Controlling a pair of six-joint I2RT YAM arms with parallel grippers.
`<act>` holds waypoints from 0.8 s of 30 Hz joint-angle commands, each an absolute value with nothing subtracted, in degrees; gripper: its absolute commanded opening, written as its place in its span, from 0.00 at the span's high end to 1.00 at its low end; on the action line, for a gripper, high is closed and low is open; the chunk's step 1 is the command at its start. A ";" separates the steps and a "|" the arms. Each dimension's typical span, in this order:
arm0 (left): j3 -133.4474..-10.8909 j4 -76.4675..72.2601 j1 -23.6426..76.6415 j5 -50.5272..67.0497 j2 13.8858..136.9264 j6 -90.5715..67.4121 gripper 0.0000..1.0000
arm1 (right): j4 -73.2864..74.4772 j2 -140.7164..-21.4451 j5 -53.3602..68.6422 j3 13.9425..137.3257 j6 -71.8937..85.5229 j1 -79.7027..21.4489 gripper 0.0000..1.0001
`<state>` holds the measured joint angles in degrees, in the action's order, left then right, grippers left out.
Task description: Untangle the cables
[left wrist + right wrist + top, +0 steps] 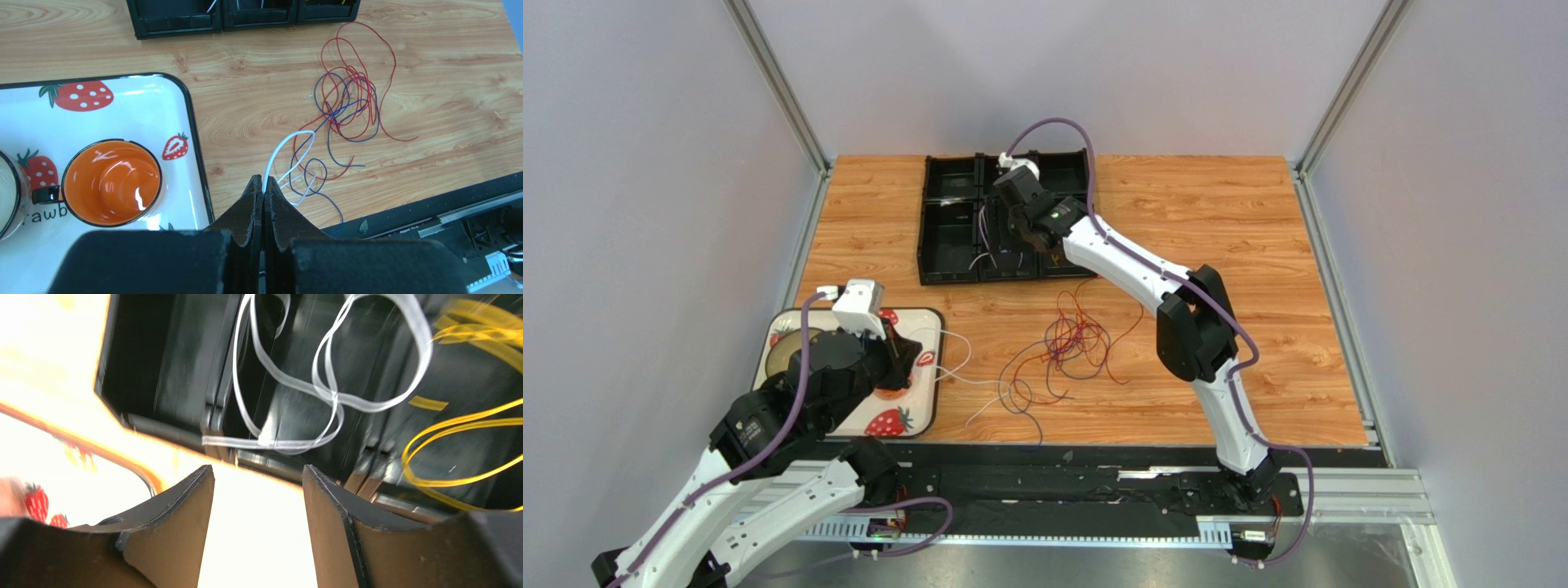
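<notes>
A tangle of red and blue cables [1069,349] lies mid-table; it also shows in the left wrist view [350,110]. My left gripper [264,184] is shut on a white cable [288,150] that runs from its tips into the tangle. In the top view the left gripper [906,359] is over the tray's right edge. My right gripper [258,471] is open and empty, over the black bin [1008,218] at the back. White cables [288,386] and yellow cables [460,441] lie in the bin's compartments.
A white strawberry-print tray [172,110] holds an orange mug [113,180] at the left. The black divided bin [178,21] stands at the back. A black rail [1075,484] runs along the table's near edge.
</notes>
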<state>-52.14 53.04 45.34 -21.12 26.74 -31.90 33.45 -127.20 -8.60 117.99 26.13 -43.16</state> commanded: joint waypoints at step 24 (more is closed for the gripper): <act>-52.65 53.09 45.53 -21.36 28.12 -32.52 1.00 | 42.10 -141.67 -9.13 137.90 6.95 -44.74 0.31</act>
<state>-52.14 53.06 45.34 -21.12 27.40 -31.90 41.60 -140.09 -5.78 132.75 10.85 -44.36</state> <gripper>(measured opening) 0.010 0.681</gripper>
